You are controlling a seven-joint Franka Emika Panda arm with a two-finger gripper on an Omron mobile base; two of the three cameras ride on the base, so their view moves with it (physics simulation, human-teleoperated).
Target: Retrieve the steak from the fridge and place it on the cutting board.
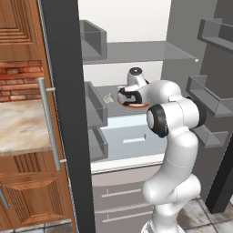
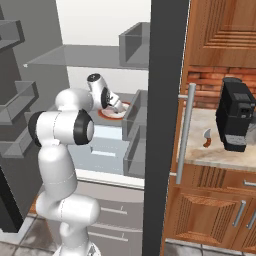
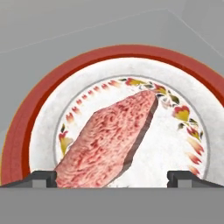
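Note:
The steak (image 3: pixel 109 140), a pinkish-red slab with paler streaks, lies on a red-rimmed white plate (image 3: pixel 175 144) on the middle shelf of the open fridge (image 1: pixel 136 52). My gripper (image 3: pixel 113 179) hangs close over it, open, with one dark fingertip (image 3: pixel 43 177) at the steak's near end and the other out over bare plate. In the left base view the gripper (image 1: pixel 125 96) sits over the plate (image 1: pixel 139 106) deep in the fridge. In the right base view the gripper (image 2: pixel 116 105) hovers above the plate (image 2: pixel 107 114). The cutting board is out of view.
A small pale beige lump (image 1: pixel 108 98) lies on the same shelf left of the plate. Grey door bins (image 1: pixel 207 98) flank the opening. A dark fridge door edge (image 2: pixel 165 125) stands beside the counter (image 2: pixel 210 150) with a black coffee machine (image 2: pixel 235 120).

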